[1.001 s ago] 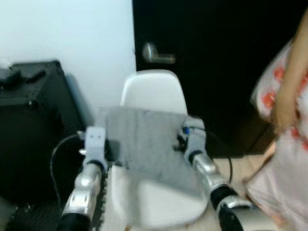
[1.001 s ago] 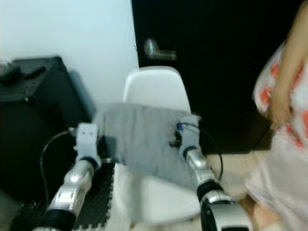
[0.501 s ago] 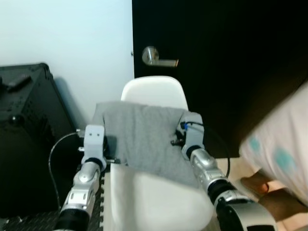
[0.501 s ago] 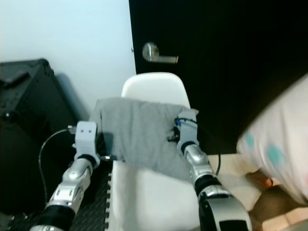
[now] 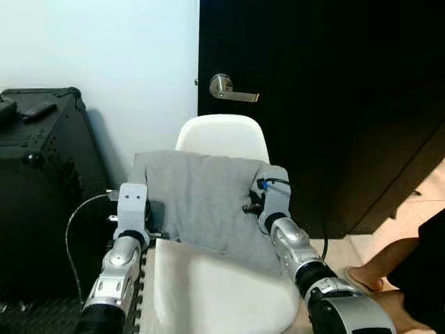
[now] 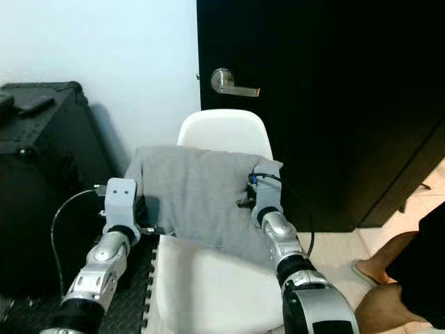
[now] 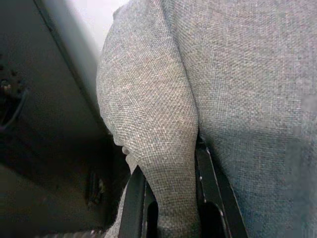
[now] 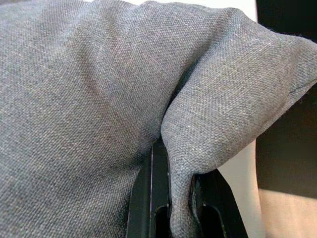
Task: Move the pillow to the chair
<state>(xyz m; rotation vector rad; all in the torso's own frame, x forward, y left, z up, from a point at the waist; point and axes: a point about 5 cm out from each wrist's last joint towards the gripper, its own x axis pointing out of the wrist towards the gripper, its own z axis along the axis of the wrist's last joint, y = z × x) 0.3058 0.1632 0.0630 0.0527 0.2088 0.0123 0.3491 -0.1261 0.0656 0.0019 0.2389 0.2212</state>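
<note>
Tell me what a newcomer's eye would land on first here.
The grey pillow stands out first, held over the white chair against its backrest, with the left gripper and right gripper each pinching a fold of fabric at its sides. Behind the chair is a black door with a silver lever handle, and a black case stands on the robot's left.

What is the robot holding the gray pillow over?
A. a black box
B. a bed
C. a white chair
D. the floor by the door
C: both grippers, the left gripper and the right gripper, pinch folds of the gray pillow, which sits above the seat of the white chair.
</note>
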